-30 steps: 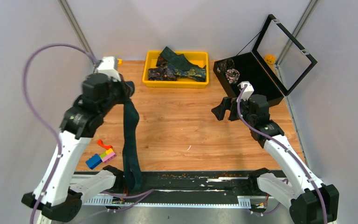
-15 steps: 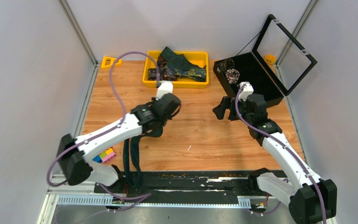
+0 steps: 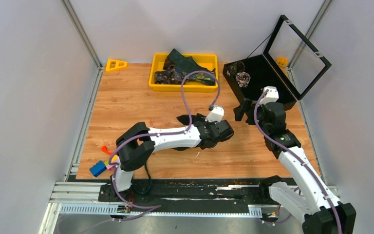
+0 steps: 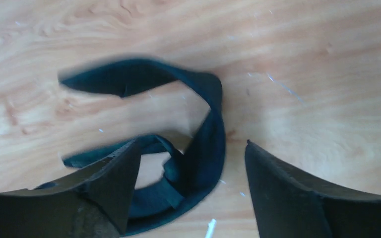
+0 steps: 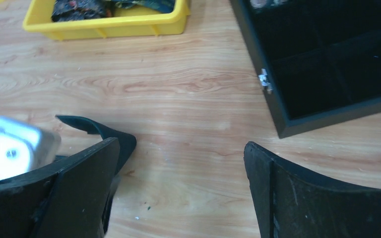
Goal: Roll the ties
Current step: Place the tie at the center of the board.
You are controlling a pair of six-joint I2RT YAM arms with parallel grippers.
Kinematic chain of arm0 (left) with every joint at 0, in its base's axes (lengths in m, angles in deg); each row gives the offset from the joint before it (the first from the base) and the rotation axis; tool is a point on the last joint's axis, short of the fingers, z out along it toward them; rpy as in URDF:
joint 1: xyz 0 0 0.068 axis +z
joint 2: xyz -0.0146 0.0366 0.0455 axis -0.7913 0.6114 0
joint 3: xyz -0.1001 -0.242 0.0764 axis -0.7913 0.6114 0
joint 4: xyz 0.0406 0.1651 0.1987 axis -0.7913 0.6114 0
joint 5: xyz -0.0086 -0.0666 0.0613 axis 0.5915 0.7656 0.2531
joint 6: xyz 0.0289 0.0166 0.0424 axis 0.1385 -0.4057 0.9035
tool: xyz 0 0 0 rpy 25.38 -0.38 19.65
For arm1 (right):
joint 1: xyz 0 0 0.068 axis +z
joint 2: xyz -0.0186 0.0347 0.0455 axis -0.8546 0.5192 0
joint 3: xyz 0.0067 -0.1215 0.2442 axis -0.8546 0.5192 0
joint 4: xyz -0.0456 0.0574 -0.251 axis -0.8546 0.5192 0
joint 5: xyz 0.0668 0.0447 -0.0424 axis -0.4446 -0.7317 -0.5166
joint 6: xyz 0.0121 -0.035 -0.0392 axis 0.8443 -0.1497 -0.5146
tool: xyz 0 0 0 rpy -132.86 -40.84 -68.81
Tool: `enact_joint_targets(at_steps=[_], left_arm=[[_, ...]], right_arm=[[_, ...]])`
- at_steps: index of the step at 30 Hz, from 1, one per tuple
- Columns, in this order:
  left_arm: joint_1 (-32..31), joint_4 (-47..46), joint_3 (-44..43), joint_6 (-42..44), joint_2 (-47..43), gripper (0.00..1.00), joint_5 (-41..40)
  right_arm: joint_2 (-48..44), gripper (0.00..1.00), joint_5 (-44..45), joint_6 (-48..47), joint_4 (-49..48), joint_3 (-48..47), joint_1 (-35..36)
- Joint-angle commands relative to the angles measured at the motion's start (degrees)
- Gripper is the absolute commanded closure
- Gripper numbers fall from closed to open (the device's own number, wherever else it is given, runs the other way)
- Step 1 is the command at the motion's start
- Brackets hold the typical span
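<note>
The left arm (image 3: 170,139) lay low and folded, its elbow left of centre in the lower half of the overhead frame. Its forearm stretched rightward to the middle, where the wrist turned the left claw (image 4: 191,145) downward. Its two dark fingers (image 4: 104,191) stood wide apart. The right arm (image 3: 297,163) rose from the lower right corner and leaned toward the upper centre-right. The right claw (image 5: 181,145) was angled forward and down, its fingers (image 5: 297,198) likewise spread.

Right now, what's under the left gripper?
The open left gripper hangs over the dark teal tie, looped on the table. From above, the arm hides much of it.
</note>
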Motion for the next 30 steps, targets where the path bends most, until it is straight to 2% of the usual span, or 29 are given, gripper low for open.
enact_joint_targets(at_steps=[1,2,6,12,17,20,25,30], left_arm=[[-2.19,-4.11,-0.19,2.06,-1.64,0.04,3.19],[-2.21,-5.58,1.25,3.31,-3.14,0.01,5.08],[-2.39,-5.66,5.85,4.25,-11.22,0.00,9.79],[-2.44,3.43,13.69,4.56,-27.19,0.00,10.34],[-2.39,11.53,20.38,3.65,-39.43,0.00,8.29],[-2.32,16.45,22.66,3.77,-45.23,0.00,8.45],[-1.64,23.28,25.05,4.87,-55.24,0.00,7.39],[-1.07,21.76,29.69,9.03,-66.20,0.00,7.74]], right_arm=[[-2.70,0.01,6.55,1.96,-1.07,1.33,-0.88],[-3.05,0.01,6.66,2.04,-1.57,1.69,-0.99],[-3.33,0.01,3.38,1.32,-3.31,1.93,-1.12],[2.87,0.02,-17.82,-1.66,-6.78,-0.26,-0.99],[13.81,0.05,-26.78,-4.22,-3.05,-6.55,0.50],[19.40,0.05,-26.36,-6.56,-0.66,-9.86,3.74],[28.07,0.06,-18.75,-11.89,5.20,-18.62,11.13],[37.53,0.07,-14.63,-15.33,8.58,-27.28,14.85]])
